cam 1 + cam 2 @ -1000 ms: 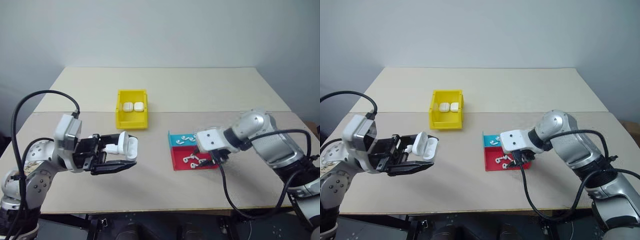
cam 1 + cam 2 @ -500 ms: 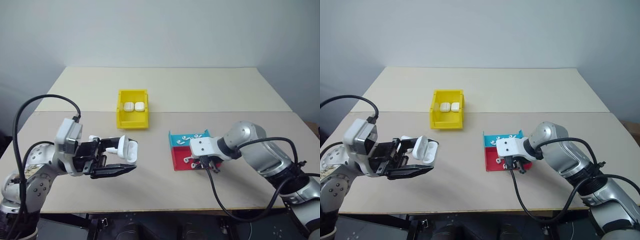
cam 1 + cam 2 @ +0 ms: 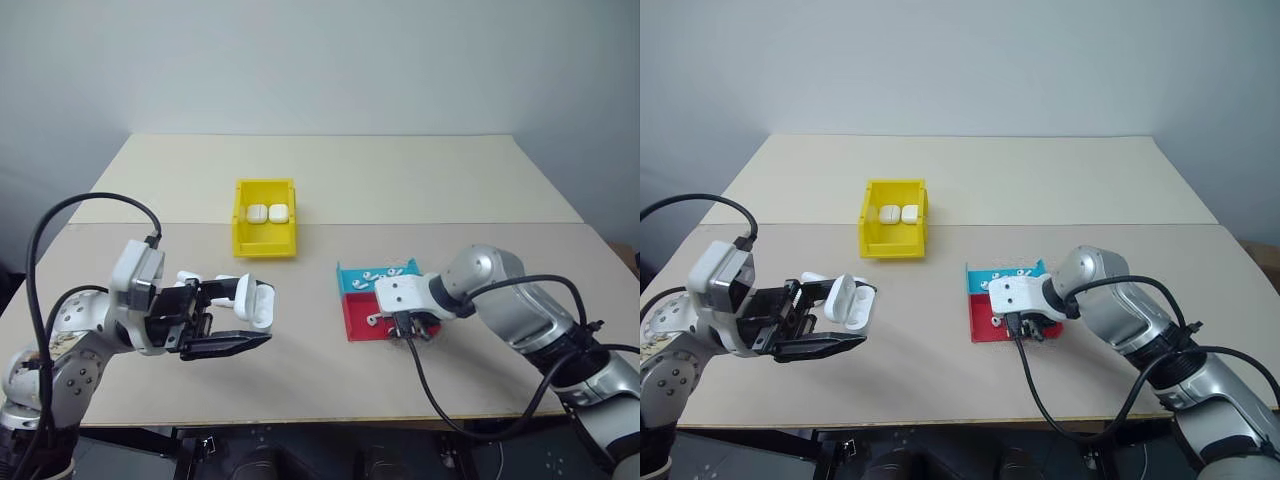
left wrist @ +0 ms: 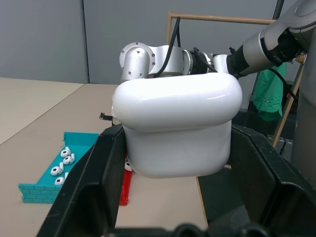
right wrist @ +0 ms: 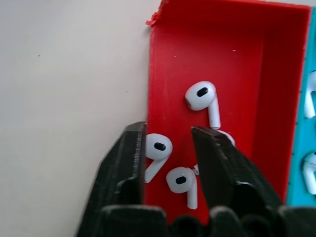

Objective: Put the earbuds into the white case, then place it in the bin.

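Note:
My left gripper (image 3: 238, 316) is shut on the white case (image 3: 250, 299) and holds it above the table's left front, lid swung open. In the left wrist view the case (image 4: 177, 127) sits between the two black fingers (image 4: 98, 173). My right gripper (image 5: 169, 134) points down into the red tray (image 5: 232, 54), open. One earbud (image 5: 180, 180) lies between its fingers and another earbud (image 5: 158, 147) lies against one finger. A third earbud (image 5: 202, 96) rests just beyond the fingertips. The yellow bin (image 3: 263, 246) stands behind the middle of the table.
Two shut white cases (image 3: 267, 213) lie side by side in the bin. A shallow blue tray (image 3: 350, 281) with more earbuds adjoins the red tray (image 3: 357, 318) on its far side. Bare tabletop stretches between the two arms and around the bin.
My right gripper has sunk and shifted a little left, down into the red tray. The left gripper keeps its hold on the open case in the same place.

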Robot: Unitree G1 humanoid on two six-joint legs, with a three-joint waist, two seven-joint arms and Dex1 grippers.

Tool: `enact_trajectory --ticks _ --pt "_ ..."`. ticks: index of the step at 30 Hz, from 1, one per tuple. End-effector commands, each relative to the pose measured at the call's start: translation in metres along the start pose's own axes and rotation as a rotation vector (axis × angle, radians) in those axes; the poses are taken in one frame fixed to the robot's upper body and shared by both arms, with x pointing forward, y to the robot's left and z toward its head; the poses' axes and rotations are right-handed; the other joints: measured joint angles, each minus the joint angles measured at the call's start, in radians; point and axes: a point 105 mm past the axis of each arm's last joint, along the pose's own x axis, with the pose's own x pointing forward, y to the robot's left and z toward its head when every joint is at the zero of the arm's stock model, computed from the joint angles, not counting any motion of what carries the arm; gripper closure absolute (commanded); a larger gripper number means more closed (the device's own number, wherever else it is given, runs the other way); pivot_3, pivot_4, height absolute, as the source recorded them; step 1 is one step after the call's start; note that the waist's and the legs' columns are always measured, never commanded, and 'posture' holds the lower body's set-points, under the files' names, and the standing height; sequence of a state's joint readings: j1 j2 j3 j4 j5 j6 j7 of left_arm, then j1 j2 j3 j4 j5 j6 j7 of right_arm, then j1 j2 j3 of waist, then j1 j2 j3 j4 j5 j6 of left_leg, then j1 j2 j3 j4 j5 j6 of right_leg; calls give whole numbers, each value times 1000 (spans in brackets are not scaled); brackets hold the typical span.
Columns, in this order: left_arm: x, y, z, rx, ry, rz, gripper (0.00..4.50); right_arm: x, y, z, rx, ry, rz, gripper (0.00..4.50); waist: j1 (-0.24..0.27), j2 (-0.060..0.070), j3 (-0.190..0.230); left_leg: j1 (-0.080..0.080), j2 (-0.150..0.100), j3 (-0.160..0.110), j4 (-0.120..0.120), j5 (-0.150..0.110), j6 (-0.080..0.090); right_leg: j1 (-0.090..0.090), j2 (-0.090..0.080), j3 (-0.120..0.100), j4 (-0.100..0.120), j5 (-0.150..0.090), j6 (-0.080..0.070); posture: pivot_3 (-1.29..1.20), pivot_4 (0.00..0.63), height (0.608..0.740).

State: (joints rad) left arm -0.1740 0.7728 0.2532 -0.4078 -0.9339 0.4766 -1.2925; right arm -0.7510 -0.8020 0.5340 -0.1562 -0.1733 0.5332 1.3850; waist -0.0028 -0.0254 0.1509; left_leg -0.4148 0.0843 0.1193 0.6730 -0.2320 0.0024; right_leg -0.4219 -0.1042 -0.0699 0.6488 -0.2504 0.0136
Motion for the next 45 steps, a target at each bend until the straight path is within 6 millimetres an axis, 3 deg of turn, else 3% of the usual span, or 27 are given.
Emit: enact_trajectory --ticks 1,14,45 --pt "1 -4 8 59 -6 -13 1649 -12 -8 6 -19 -18 -47 2730 0 0 0 0 0 0 0 0 0 0 0 0 0 0 0 0 150 740" --pt "2 -5 6 59 -4 -20 1649 -16 5 -7 67 25 -36 2730 2 0 0 0 0 0 0 0 0 0 0 0 0 0 0 0 150 740" --pt "3 -5 6 53 8 1 1649 4 12 -13 125 46 -35 2730 2 0 0 0 0 0 0 0 0 0 0 0 0 0 0 0 150 740"
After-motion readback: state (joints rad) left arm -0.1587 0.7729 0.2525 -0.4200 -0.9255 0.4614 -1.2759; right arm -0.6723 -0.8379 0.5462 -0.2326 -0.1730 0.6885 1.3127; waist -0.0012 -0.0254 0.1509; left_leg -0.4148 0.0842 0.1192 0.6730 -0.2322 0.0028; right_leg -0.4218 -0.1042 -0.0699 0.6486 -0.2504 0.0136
